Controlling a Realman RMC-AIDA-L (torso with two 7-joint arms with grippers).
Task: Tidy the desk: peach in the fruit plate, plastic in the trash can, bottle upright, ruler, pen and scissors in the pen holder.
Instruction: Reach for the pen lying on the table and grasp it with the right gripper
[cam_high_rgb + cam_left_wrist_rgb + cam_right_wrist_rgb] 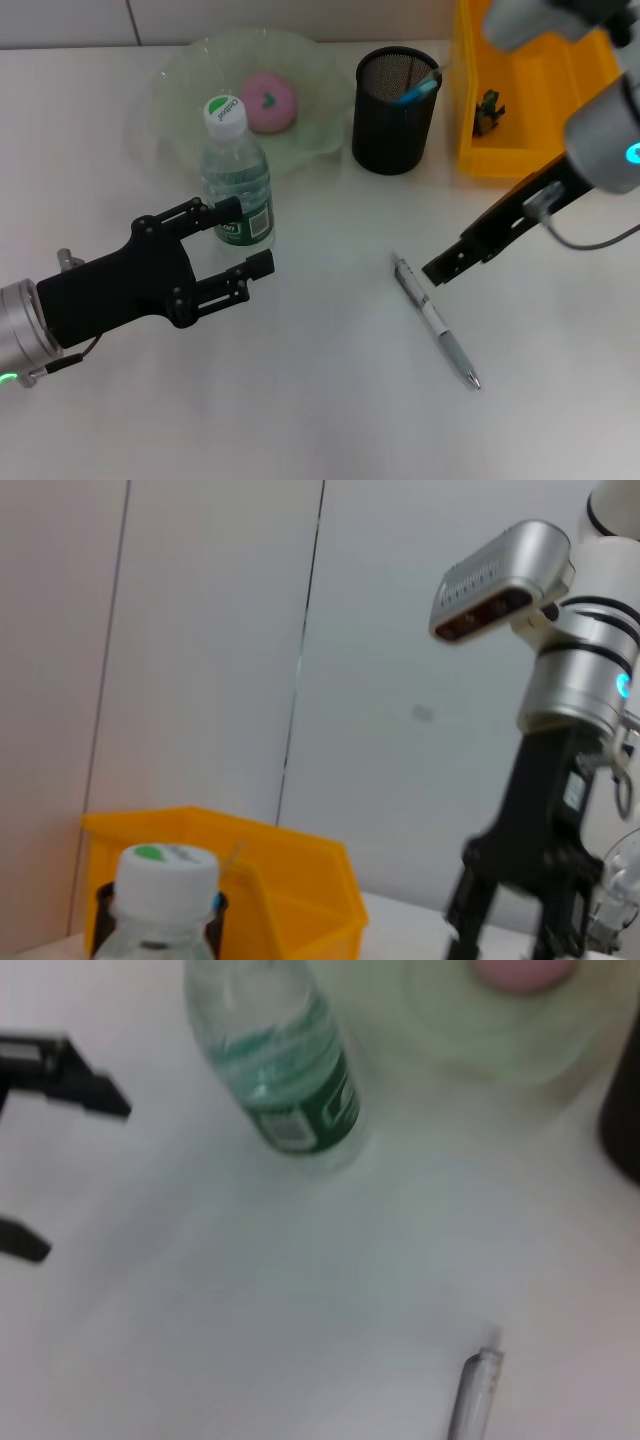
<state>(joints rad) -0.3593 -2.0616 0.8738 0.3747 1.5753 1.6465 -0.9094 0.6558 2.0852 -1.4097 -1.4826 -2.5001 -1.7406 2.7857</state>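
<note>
One bottle (236, 171) stood upright just beyond the left gripper (243, 237), whose fingers were spread wide and held nothing. One pen (435, 320) lay just below the right gripper (442, 270); that gripper was open. One peach (268, 101) sat in the fruit plate (180, 85).

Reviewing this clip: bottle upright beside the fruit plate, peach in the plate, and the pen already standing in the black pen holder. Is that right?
Not quite. The pen is not in the pen holder; the head view shows it lying flat on the desk, near the right gripper. The rest holds: the bottle stands upright beside the fruit plate, with the peach in the plate.
</note>
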